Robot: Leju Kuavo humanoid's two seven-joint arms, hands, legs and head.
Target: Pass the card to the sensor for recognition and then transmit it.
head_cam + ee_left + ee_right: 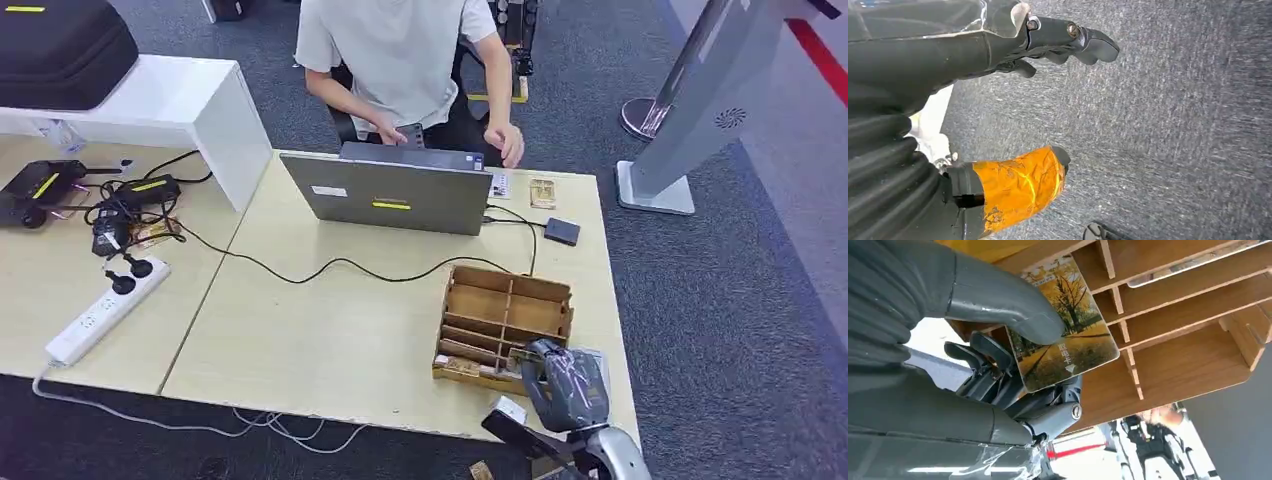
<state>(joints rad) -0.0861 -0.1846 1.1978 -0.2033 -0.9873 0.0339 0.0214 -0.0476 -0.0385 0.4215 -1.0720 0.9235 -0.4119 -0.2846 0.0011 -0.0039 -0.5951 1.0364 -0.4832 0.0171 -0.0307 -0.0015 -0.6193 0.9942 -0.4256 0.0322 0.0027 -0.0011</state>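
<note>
The right hand [1013, 365] pinched the card [1063, 325] beside the wooden rack [505, 320] (table's five o'clock corner); scanning and handover remained. The left hand [1048, 100] hung empty, fingers apart.

An office: grey carpet [700, 300], desks [330, 320], a laptop [400, 195], a power strip [105, 312].

Head view is looking evenly lit from overhead, with the bench [330, 330] showing soft, short shadows and no harsh glare. The left wrist view is getting smeary: the carpet [1173, 125] is streaking with motion blur, while the orange tape [1020, 185] is catching shiny highlights. In the right wrist view the card [1068, 335] is staying sharp, but the background past the wooden rack [1188, 340] is blowing out white and going soft.
</note>
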